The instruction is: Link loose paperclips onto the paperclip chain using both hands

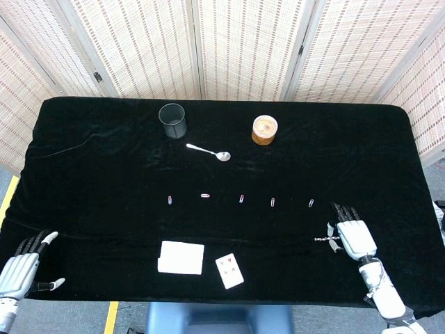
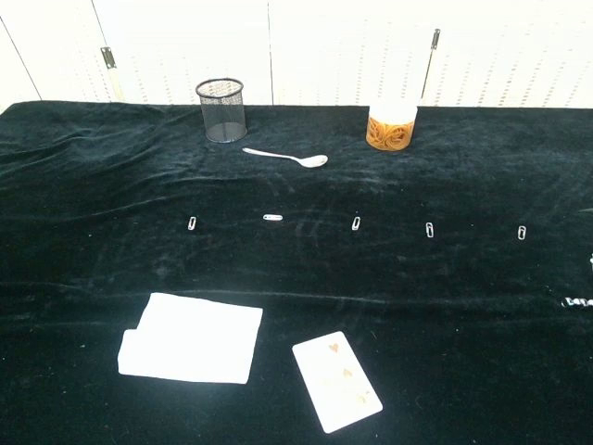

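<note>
The right hand [image 1: 350,235] lies palm-down near the right end of the black-draped table [image 1: 97,174], index finger bent toward the thumb and the other fingers stretched forward, with the short paperclip chain [image 1: 325,239] just beside its thumb side. Whether the thumb actually touches the chain cannot be told from the head view; the thumb and index fingertips are closing on it from both sides. The chain's long axis runs left to right, roughly across the line of the fingers, and its free end points away from the hand toward the table's middle. In the chest view only the chain's tip [image 2: 577,301] shows at the frame's right edge.

Five loose paperclips lie in a row farther from the robot than the chain. The rightmost paperclip [image 1: 311,203] sits just beyond and a little left of the chain, its long axis pointing roughly away from the robot, so about square to the chain. It is plainly the clip nearest the right hand. The leftmost paperclip [image 1: 170,200] is well apart from both hands.

The left hand [image 1: 24,268] rests at the table's near-left corner, fingers loosely spread and holding nothing, far from the chain. By this layout, the right hand looks best placed to lift the chain, while the left would have to cross much of the table to bring a clip.
</note>
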`<state>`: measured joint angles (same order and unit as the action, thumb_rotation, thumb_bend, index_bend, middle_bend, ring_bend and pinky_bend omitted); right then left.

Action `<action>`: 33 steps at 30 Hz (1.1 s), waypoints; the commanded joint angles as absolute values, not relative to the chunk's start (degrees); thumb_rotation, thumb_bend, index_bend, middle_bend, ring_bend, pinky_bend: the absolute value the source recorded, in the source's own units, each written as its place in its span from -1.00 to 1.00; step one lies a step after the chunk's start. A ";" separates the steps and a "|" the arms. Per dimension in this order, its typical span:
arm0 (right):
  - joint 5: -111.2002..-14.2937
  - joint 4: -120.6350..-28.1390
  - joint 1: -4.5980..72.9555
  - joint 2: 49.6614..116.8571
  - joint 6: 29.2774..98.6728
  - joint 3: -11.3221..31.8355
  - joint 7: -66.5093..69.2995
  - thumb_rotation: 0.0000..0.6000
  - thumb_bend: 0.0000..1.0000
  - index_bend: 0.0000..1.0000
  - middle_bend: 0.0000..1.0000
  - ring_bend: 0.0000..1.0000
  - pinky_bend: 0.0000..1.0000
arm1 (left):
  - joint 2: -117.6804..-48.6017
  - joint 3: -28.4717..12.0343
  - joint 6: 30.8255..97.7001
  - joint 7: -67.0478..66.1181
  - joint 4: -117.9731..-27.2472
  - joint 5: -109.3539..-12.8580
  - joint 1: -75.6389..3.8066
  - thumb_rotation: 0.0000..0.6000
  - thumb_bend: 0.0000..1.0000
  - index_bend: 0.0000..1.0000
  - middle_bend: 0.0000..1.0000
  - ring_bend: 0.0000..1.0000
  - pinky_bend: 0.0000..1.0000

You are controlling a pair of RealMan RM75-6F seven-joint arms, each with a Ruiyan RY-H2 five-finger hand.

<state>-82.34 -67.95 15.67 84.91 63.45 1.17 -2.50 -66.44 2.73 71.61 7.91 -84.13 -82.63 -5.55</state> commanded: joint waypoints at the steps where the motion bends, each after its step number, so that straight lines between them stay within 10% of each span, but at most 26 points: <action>1: -81.94 -68.06 15.91 84.86 63.00 1.19 -2.63 1.00 -0.27 0.08 -1.00 -0.97 -1.00 | -66.40 2.73 71.67 7.98 -84.16 -82.62 -5.54 1.00 -0.81 -1.00 -0.98 -0.97 -1.00; 33: -83.15 -71.56 16.76 82.76 69.15 4.26 3.13 1.00 0.00 0.69 -0.64 -0.77 -1.00 | -66.30 2.57 71.80 8.95 -83.84 -82.00 -5.52 1.00 -0.81 -1.00 -0.98 -0.97 -1.00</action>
<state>-83.08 -71.26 16.53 82.98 69.01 3.98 2.97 -66.30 2.59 71.81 8.95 -83.85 -82.02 -5.51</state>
